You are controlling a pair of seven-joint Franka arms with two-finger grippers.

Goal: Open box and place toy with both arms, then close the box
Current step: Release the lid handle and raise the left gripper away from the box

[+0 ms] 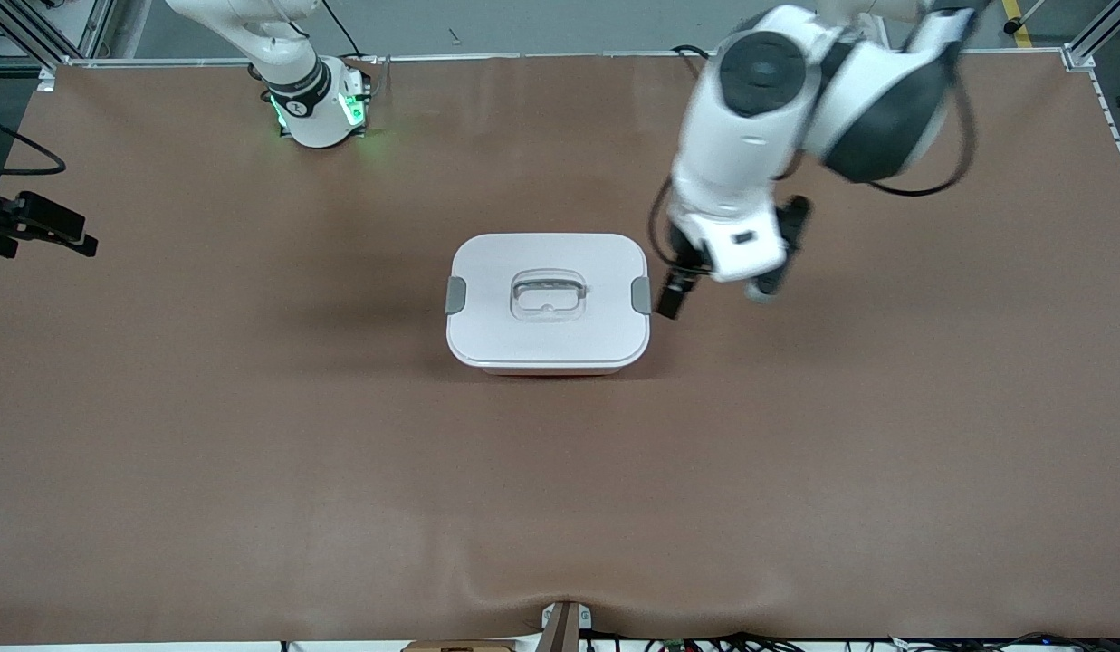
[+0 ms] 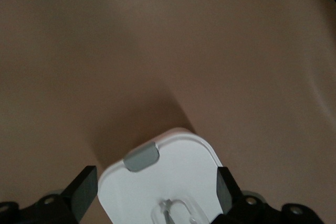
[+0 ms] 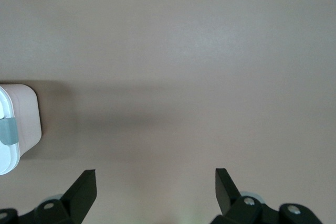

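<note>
I see the box [image 1: 548, 303] mid-table w/ its white lid [image 1: 548, 294] seated flat and both grey clips looking down against the sides, so from here I judge the closing step is essentially done or just finishing. No toy visible anywhere on the table; can't see inside, so I can't confirm it's in the box, but that's my guess.

Left gripper [image 1: 718, 285] hangs high above the box at the end toward the left arm's base. Fingers spread wide, holding nothing. Its wrist cam looks down on the lid btwn the fingertips [image 2: 84, 188], w/ the clip at the near end and part of the clear handle [image 2: 176, 212] in view.

Right gripper [image 3: 155, 190] is at the left edge of the front view; the right arm waits. Its wrist cam shows fingers wide, empty, over bare table, w/ the box's corner at the frame edge.

Left to do, as I read it: check both clips are latched, then pull the left arm clear.
</note>
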